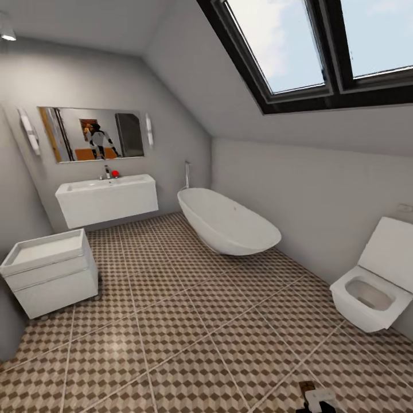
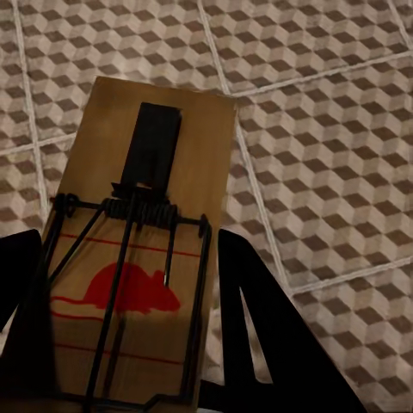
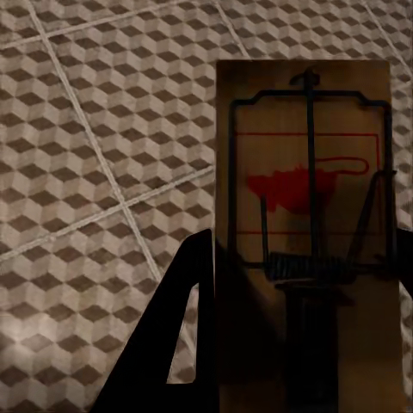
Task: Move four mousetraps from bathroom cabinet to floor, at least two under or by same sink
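In the left wrist view, a tan mousetrap [image 2: 142, 241] with black wire and a red mouse print sits between the dark fingers [image 2: 258, 344] of my left gripper [image 2: 129, 353], which is shut on it above the bathroom floor [image 2: 327, 129]. My right gripper [image 3: 292, 344] is likewise shut on a second mousetrap [image 3: 305, 215], held over the cube-patterned tiles [image 3: 95, 172]. One wall-hung white sink [image 1: 106, 198] is at the back left of the head view, and a white drawer cabinet [image 1: 51, 269] stands nearer on the left. The cabinet is in view.
A white bathtub [image 1: 226, 221] stands at the back centre and a wall-hung toilet [image 1: 373, 287] on the right. A mirror [image 1: 92, 135] hangs over the sink. Patterned floor [image 1: 189, 332] stretches between them under a sloped ceiling with skylights [image 1: 321, 40].
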{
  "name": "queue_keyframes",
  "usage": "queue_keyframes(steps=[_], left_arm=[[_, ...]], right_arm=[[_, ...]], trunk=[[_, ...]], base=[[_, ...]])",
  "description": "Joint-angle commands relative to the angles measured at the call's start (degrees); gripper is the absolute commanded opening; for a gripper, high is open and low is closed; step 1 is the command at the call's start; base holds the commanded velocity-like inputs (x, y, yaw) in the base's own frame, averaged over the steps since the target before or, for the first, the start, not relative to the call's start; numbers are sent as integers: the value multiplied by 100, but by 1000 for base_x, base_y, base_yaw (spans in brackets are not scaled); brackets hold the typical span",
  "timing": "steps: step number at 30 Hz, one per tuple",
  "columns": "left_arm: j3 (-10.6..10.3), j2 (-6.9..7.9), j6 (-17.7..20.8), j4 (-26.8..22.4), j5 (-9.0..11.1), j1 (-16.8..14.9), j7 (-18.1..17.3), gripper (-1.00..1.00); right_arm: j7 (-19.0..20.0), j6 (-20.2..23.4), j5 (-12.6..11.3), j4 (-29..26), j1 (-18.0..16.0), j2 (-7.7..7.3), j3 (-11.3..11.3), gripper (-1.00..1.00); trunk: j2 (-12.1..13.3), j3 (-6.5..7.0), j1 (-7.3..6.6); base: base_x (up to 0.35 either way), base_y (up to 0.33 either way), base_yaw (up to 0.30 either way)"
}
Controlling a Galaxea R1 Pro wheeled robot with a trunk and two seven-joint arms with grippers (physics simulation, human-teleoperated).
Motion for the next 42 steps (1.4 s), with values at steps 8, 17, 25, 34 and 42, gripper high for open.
queue_keyframes(steps=[8,17,25,34,42], left_arm=[[-38,-4,-24,19,-21,-10,31,-100],[-38,5,-16,19,-21,-10,31,-100],[-38,5,-15,19,-21,-10,40,-100],[-38,5,-15,19,-22,-10,40,-100],[-38,5,-15,19,-21,-10,40,-100]], right_arm=[[-3,-38,-40,22,-10,1,49,-100],[-3,-38,-42,22,-10,1,49,-100],[-3,-38,-40,22,-10,1,49,-100],[-3,-38,-34,22,-10,1,49,-100],[-3,-38,-33,22,-10,1,49,-100]], trunk=[[-13,-13,7],[-13,-13,7],[-13,-13,7],[-13,-13,7],[-13,-13,7]], base=[[329,-7,292],[329,-21,292],[329,0,291],[329,0,137],[329,0,33]])
